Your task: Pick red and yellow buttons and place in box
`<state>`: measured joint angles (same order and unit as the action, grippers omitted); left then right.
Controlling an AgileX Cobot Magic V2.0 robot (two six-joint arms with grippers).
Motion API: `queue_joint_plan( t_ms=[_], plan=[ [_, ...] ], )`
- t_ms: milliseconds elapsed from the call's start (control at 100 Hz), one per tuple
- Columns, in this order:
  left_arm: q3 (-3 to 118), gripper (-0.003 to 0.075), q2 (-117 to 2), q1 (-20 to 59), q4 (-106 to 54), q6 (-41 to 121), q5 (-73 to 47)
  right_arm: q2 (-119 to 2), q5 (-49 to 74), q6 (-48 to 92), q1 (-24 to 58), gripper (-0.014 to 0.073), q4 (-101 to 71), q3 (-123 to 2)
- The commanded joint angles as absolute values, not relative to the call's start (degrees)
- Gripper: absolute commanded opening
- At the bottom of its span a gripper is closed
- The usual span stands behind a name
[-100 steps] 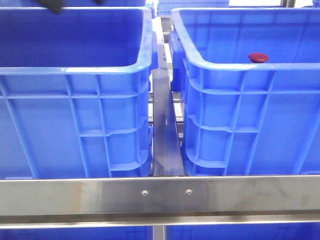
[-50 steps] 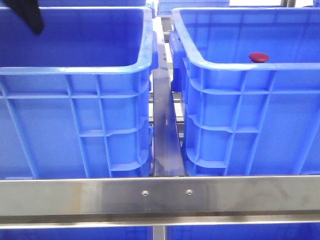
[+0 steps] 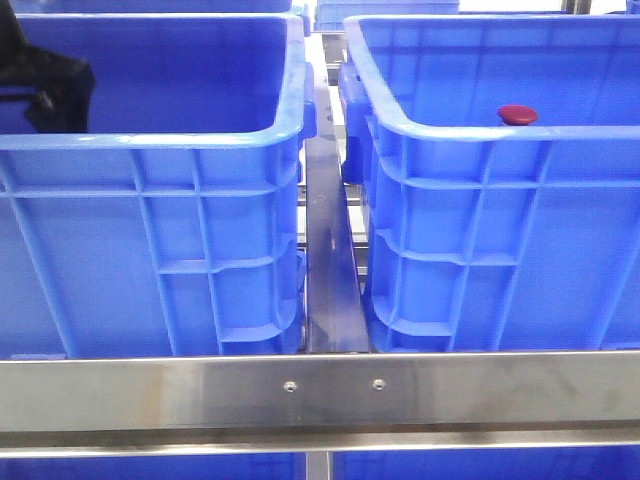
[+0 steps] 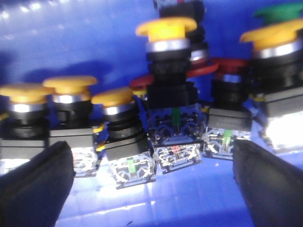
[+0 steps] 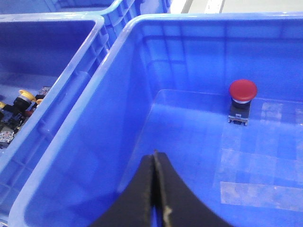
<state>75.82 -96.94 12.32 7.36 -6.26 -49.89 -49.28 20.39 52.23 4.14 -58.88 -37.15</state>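
Note:
Inside the left blue crate [image 3: 200, 140] my left gripper [image 4: 150, 158] hangs open just above the floor, facing a crowd of buttons. A yellow button [image 4: 166, 29] stands tallest straight ahead, a lower yellow one [image 4: 113, 97] is beside it, and a red button [image 4: 229, 66] sits behind to one side. Nothing lies between the fingers [image 4: 38, 187]. In the front view only a black part of the left arm [image 3: 48, 88] shows. One red button [image 5: 242, 90] stands on the floor of the box [image 5: 142, 28], the right crate. My right gripper [image 5: 154, 163] hovers shut and empty over that box.
A green-capped button [image 4: 279, 12] stands at the back of the pile. More buttons [image 5: 16, 106] show in the left crate from the right wrist view. A narrow metal strip [image 3: 328, 260] separates the crates, and a steel rail [image 3: 320, 390] crosses the front.
The left arm has come down and leftwards into the left crate. The red button in the box and the right gripper's side look unchanged.

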Motion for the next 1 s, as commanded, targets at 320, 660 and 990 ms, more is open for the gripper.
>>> queue_joint_plan(
  t_ms=[320,660,990],
  plan=[
    [77.6,0.0627,-98.4,12.2,6.6,-7.0,-42.6,-48.7,18.5,52.7,4.1,-0.0067,-60.5,-38.7],
    [77.6,0.0625,-98.4,12.2,6.4,-7.0,-41.4,-48.7,18.6,52.7,4.1,-0.0067,-60.5,-38.7],
    [77.6,0.0510,-98.4,12.2,5.2,-7.0,-41.4,-48.7,18.6,52.7,4.1,-0.0067,-60.5,-38.7]
  ],
)
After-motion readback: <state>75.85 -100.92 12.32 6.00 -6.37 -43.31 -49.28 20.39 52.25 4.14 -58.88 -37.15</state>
